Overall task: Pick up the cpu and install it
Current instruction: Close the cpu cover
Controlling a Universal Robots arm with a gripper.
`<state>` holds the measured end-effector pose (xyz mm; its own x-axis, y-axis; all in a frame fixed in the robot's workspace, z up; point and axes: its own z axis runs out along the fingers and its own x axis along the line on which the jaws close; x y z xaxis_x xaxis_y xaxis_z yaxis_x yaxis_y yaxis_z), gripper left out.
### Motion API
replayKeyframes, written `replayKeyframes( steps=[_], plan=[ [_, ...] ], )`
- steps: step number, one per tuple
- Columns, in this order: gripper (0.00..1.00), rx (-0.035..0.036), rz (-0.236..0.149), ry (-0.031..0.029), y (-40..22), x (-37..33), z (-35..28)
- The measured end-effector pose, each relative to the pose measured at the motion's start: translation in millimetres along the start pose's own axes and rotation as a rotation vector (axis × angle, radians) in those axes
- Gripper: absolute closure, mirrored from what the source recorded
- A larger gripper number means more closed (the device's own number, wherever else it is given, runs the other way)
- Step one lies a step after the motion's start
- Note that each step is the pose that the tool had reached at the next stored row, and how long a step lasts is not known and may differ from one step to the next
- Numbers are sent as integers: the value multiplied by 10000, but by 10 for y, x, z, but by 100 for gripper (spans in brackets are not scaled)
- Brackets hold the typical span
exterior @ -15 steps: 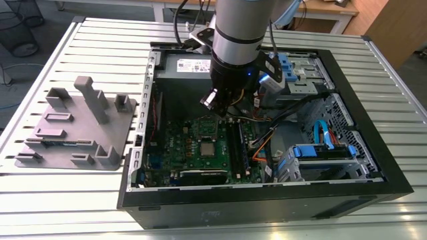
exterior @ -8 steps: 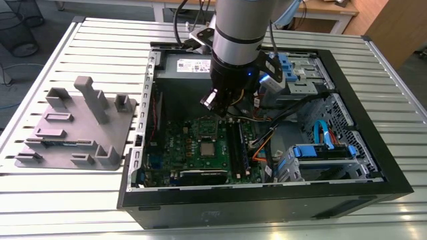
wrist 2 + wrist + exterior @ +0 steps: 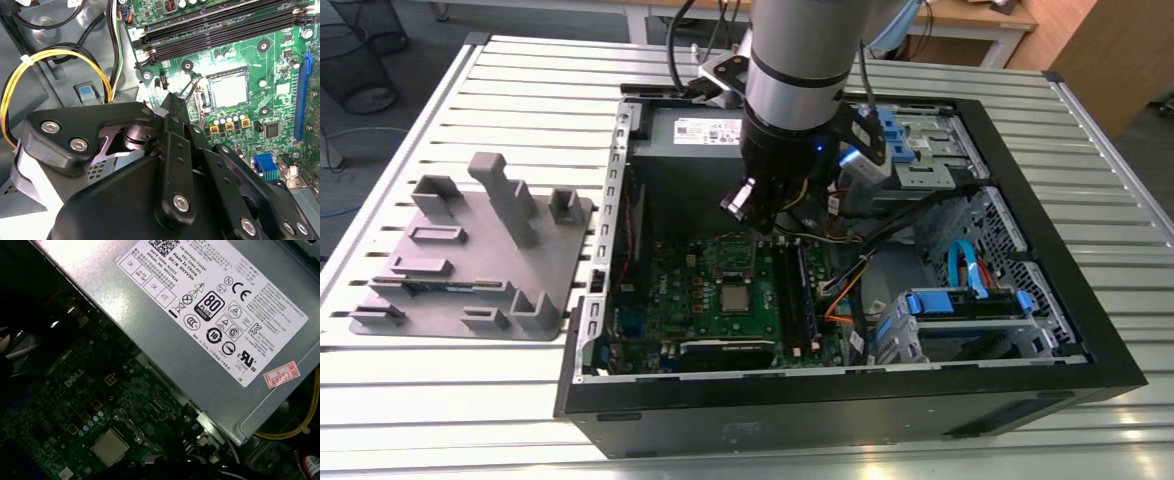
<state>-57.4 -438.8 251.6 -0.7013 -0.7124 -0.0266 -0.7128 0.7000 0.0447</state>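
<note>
The end effector [image 3: 172,100] hung inside the open computer case [image 3: 1067,330], above the upper part of the motherboard [image 3: 707,300] and just in front of the power supply [image 3: 210,315]. In the second wrist view its black linkage sat close to the lens; whether the fingers were parted or closed could not be told, and nothing could be seen held between them.

The cpu [image 3: 228,90] lay flat in its socket on the motherboard, silver top up, in both wrist views [image 3: 110,446]. In the exterior view it was a small pale square [image 3: 731,297] below the end effector and apart from it. A thin metal lever [image 3: 187,89] stood raised beside the socket. The memory slots [image 3: 220,22] ran alongside the socket.

Yellow and black cables [image 3: 50,57] looped near the power supply. Blue drive brackets [image 3: 961,300] sat at the case's side toward the exterior view's right.

Outside the case, toward the exterior view's left, a grey plastic tray [image 3: 467,260] with upright posts rested on the slatted metal surface [image 3: 440,400].
</note>
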Motion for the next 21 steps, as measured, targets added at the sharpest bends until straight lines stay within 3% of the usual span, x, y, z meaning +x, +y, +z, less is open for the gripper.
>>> replayKeyframes(
  steps=[21],
  plan=[
    [89, -2, -81, 4, -44, 45, -16]
  ],
)
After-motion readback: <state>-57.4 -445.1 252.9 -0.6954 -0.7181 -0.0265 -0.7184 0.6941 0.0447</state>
